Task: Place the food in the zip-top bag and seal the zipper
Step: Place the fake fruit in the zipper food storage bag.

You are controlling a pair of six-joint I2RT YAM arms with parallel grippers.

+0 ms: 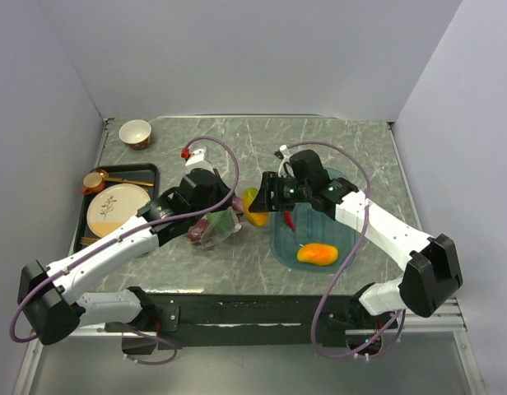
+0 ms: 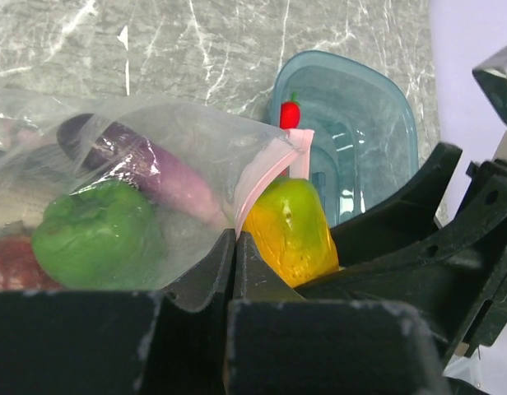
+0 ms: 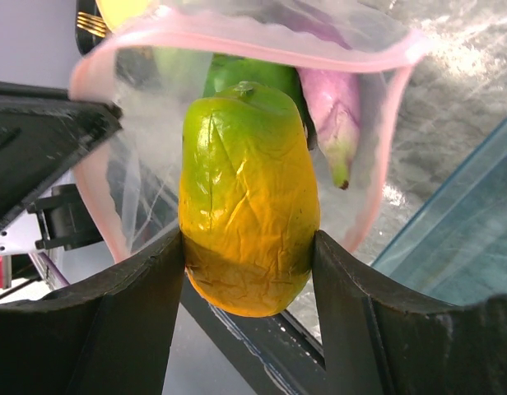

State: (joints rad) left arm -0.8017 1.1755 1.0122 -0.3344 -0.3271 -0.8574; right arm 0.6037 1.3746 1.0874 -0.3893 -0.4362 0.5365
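My left gripper (image 1: 226, 216) (image 2: 235, 239) is shut on the pinkish-white zipper strip (image 2: 270, 169) of the clear zip-top bag (image 1: 212, 228) and holds its mouth open. Inside the bag lie a green pepper (image 2: 97, 234), a purple eggplant (image 2: 159, 177) and a dark red apple (image 2: 11, 265). My right gripper (image 1: 262, 202) (image 3: 249, 247) is shut on an orange-yellow mango (image 3: 247, 206) (image 1: 253, 206) and holds it right at the bag's open mouth (image 3: 237, 37). A second mango (image 1: 317, 253) and a red chili (image 1: 289, 219) lie in the teal tray (image 1: 340, 234).
A black tray (image 1: 89, 234) at the left holds a patterned cream plate (image 1: 118, 207) and a copper cup (image 1: 93, 181). A white bowl (image 1: 135, 132) stands at the back left. A small red and white cable fitting sits on top of the left gripper.
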